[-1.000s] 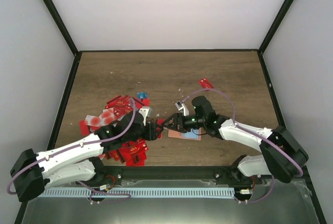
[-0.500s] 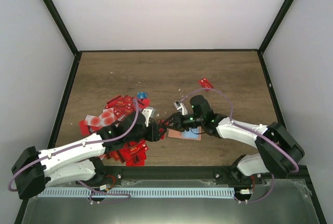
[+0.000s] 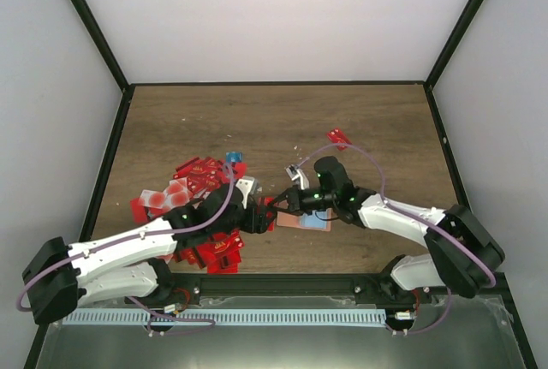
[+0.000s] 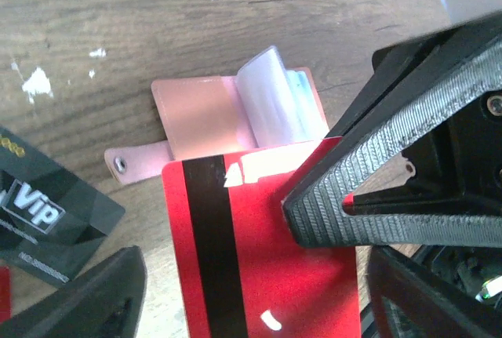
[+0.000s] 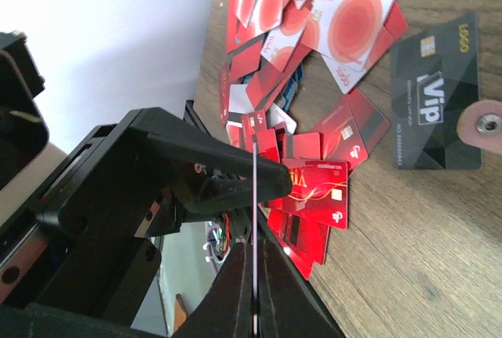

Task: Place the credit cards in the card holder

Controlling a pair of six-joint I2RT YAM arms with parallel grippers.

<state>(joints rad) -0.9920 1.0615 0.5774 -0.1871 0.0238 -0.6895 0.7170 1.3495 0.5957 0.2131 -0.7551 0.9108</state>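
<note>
Card holder [image 4: 205,110] lies open on the table [image 4: 235,9]. Right pincer [image 4: 314,205] clamps a red credit card [image 4: 251,259] above it; left pincer [image 3: 264,215] stands apart.

The top view looks down from behind; both wrist views, close up, share the red card [image 4: 263,263].

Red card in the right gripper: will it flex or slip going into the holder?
Probably stiff: the red card reads as a straight line edge-on in the right gripper. Glossy glare suggests it may slip. Likely light, being so thin.
</note>
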